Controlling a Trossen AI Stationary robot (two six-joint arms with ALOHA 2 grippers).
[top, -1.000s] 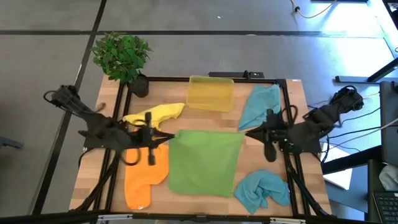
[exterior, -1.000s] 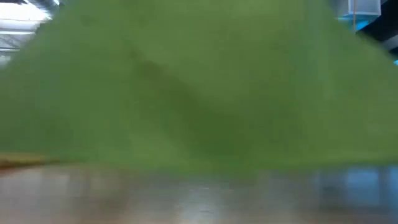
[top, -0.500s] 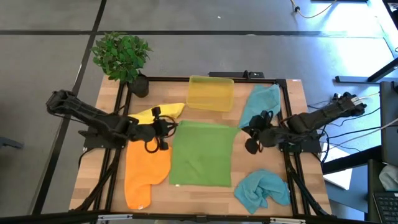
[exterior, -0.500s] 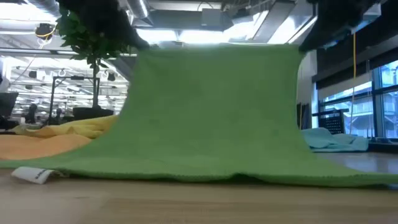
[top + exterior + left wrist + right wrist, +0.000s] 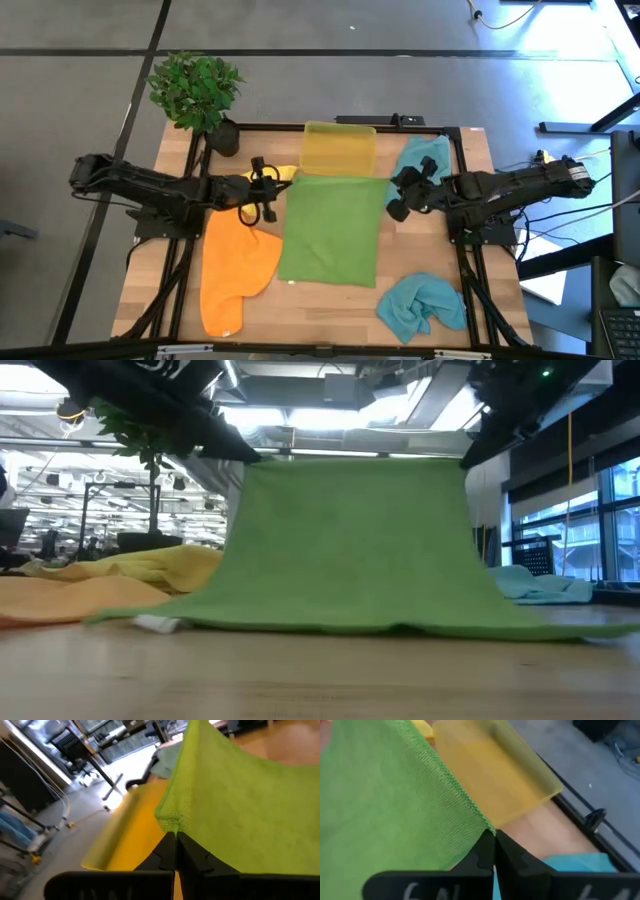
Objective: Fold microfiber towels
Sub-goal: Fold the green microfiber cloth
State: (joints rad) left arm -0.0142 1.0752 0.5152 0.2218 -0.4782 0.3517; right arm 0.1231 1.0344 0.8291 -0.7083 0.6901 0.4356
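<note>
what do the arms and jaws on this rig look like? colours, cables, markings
Both arms are dark, near black, slim jointed links rising from bases at the table's sides. The left gripper and right gripper end in flat, black, tapering jaws. A black plate with pale lettering crosses the right wrist view behind the jaws. Loose dark cables hang by the right arm's base; some show on the left too.

Open-plan lab, exposed ceiling ducts (image 5: 330, 385), workstations (image 5: 60, 540)
</note>
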